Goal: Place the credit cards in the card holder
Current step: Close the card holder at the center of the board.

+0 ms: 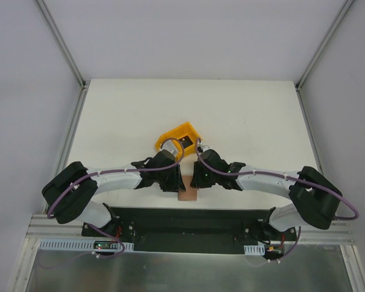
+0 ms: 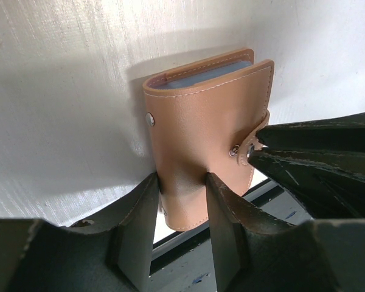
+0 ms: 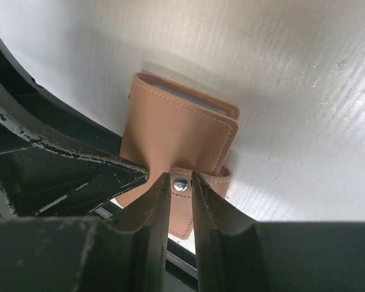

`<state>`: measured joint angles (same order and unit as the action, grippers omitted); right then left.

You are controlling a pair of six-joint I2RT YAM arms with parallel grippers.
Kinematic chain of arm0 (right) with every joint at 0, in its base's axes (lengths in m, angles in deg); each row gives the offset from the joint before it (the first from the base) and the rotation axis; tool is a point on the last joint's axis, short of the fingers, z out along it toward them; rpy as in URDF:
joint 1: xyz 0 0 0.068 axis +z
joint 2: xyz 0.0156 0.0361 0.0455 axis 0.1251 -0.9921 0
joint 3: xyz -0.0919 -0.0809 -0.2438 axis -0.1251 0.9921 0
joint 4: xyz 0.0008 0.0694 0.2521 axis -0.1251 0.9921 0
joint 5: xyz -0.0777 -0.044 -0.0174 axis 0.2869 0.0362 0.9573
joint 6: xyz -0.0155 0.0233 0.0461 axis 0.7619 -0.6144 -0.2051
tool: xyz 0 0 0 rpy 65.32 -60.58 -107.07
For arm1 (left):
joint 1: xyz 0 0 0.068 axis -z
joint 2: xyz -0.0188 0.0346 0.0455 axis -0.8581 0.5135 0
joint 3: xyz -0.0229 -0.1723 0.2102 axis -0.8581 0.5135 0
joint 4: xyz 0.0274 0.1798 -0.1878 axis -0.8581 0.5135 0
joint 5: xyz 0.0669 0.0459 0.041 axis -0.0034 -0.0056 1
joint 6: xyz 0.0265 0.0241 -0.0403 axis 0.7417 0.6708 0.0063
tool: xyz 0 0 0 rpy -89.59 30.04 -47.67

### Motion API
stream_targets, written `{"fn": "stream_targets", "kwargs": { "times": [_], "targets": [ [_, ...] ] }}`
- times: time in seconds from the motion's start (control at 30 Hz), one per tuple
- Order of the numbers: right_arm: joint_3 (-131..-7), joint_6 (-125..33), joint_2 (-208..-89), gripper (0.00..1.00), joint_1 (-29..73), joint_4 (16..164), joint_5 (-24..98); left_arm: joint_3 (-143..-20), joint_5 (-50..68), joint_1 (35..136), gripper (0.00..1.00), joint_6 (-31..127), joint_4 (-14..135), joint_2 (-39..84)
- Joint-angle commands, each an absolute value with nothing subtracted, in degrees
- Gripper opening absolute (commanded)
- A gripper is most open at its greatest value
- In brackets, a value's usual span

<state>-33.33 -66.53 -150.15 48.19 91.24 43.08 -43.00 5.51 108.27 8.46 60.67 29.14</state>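
The card holder (image 2: 201, 152) is folded shut at the near edge of the table (image 1: 243, 115), with grey-blue plastic sleeves showing at the top. My left gripper (image 2: 182, 182) squeezes its bottom end; my right gripper (image 3: 180, 181) pinches its tab clasp (image 3: 181, 214). The yellow bin (image 1: 187, 130) behind holds things I can't make out

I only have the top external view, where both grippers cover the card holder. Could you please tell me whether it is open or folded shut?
Observer: The card holder is folded shut, covers together.
Operator: Thank you. How is the left gripper placed?
Observer: The left gripper is closed across the holder's body, one finger on each side.
Operator: And the right one?
Observer: The right gripper is closed on the tab clasp, its fingers flanking the snap.
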Motion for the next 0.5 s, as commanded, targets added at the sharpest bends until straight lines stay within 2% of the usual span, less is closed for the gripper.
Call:
{"fn": "stream_targets", "kwargs": {
  "times": [0.0, 0.47],
  "targets": [
    [-34.31, -65.96, -145.22, 0.23, 48.54, 92.62, 47.01, -41.96, 7.13, 108.76, 0.36, 9.71, 62.52, 29.22],
    [-29.91, -70.0, -143.45, 0.21, 48.8, 91.04, 46.66, -42.05, 7.05, 108.85, 0.36, 9.53, 62.52, 29.39]
  ]
}}
